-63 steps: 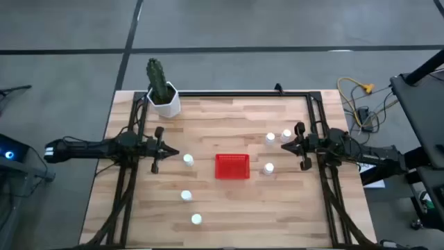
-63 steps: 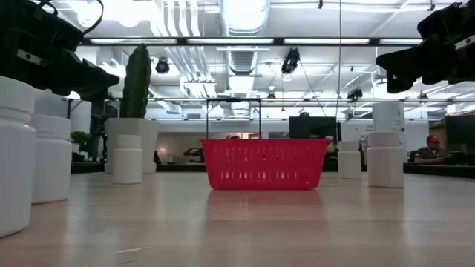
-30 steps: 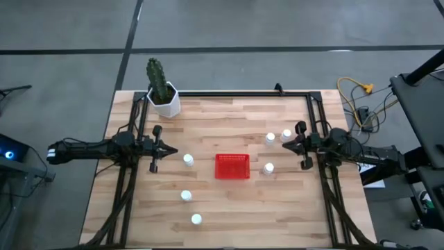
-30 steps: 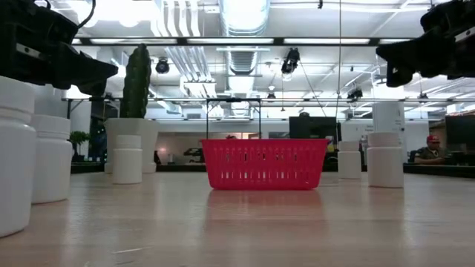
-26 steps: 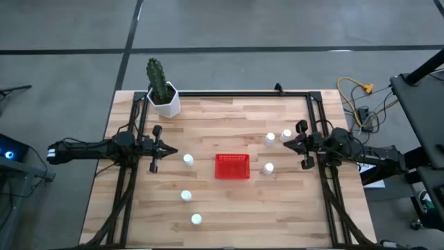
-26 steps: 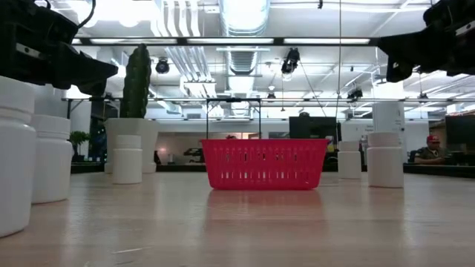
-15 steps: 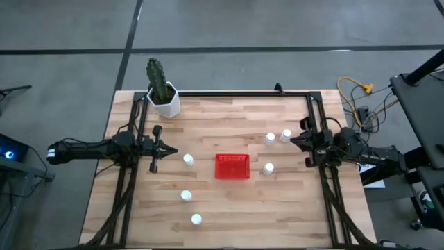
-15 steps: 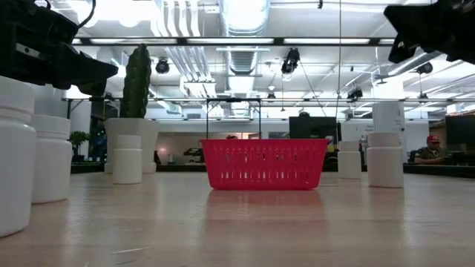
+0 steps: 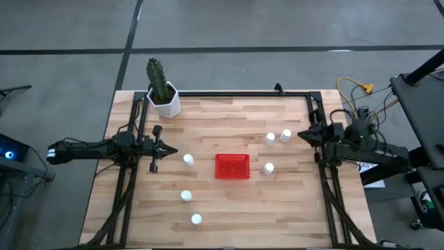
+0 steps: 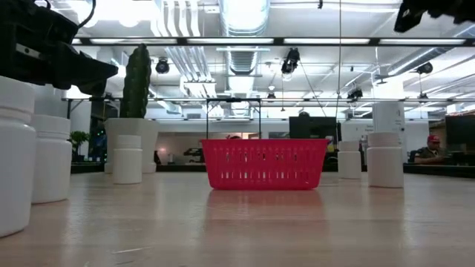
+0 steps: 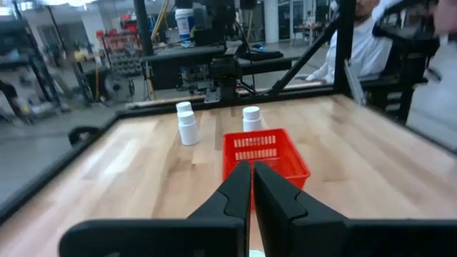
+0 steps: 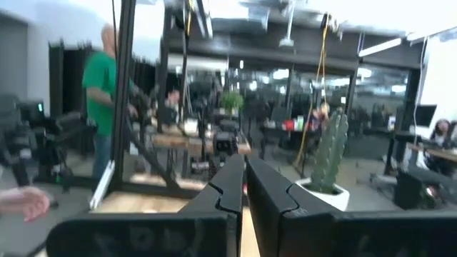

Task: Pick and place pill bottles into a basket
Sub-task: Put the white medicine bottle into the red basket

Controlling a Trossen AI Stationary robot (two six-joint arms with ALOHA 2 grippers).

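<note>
Hovering with clenched, empty jaws, the right gripper (image 9: 303, 134) should open wide before descending squarely over the nearest bottle (image 9: 285, 135), far right of the basket (image 9: 232, 166).

A cactus (image 9: 157, 78) in a white pot (image 9: 166, 103) occupies the table's (image 9: 229, 201) corner.

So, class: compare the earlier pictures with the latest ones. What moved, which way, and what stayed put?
The right gripper, shut and empty, drew back from the bottles towards the table's right edge and rose; in the low view it has climbed almost out of the top. Nothing was gripped or released. The left gripper stayed shut in its place. All six pill bottles and the red basket kept their positions, as did the cactus pot.
</note>
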